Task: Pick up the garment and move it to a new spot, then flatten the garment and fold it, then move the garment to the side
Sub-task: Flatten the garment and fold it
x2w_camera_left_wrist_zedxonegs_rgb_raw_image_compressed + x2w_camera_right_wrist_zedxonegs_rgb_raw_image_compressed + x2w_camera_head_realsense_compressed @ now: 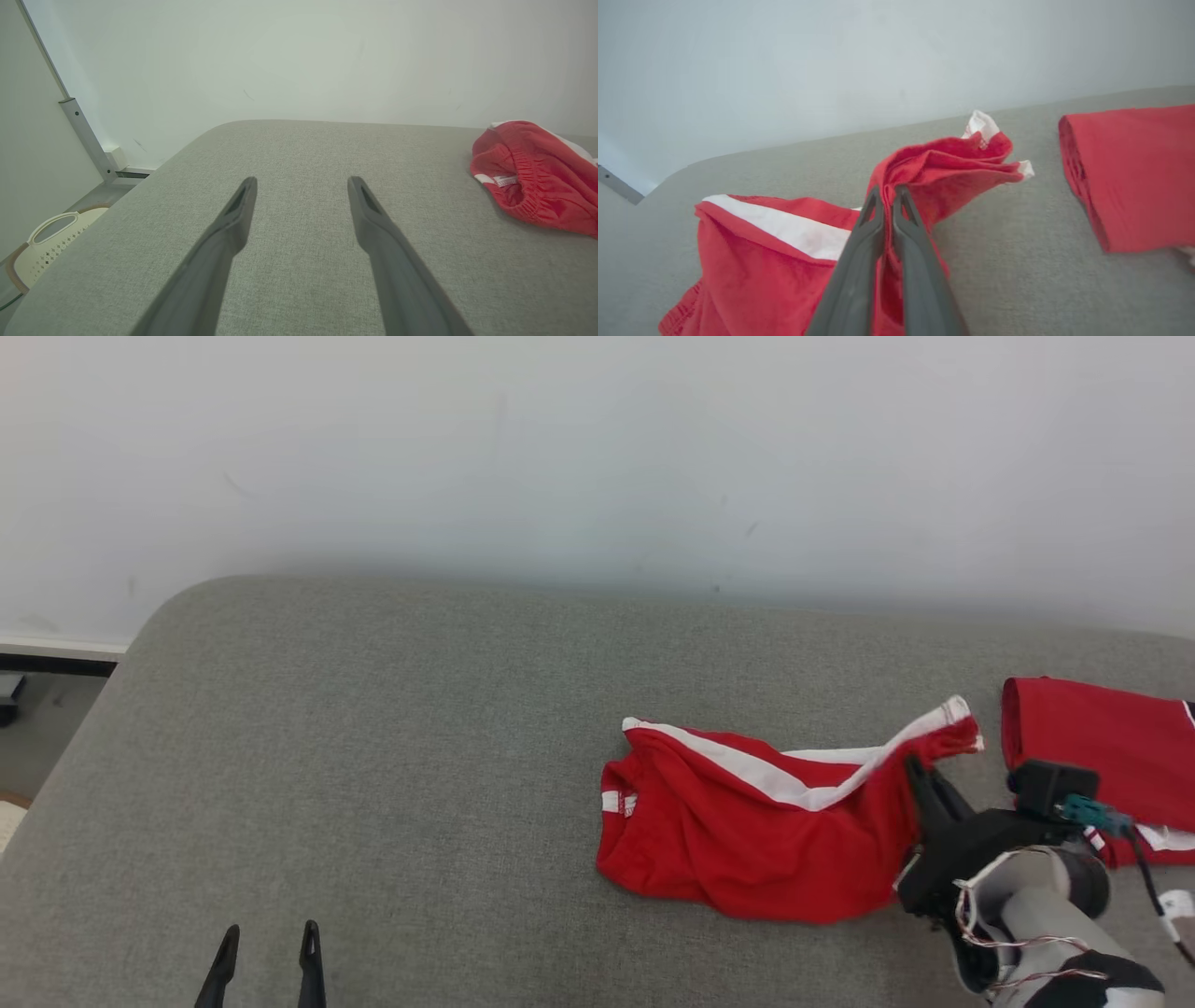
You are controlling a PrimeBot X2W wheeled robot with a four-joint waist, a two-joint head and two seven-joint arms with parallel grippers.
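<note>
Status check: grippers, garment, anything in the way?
Right gripper shut on crumpled garment, pinching a fold. Left gripper open above grey cushion. Folded red cloth apart, to its right.

1. Setting: plain domestic-style room, used for folding laundry.
2. Grey upholstered cushion [373, 756]: broad, fabric-covered work surface.
3. Bare white wall [597, 448]: 12 o'clock, head view.
4. Cream perforated laundry basket [51, 247]: on the floor, 8 o'clock, left wrist view.
5. Red garment [747, 821], crumpled; folded red cloth [1092, 737], 3 o'clock.
</note>
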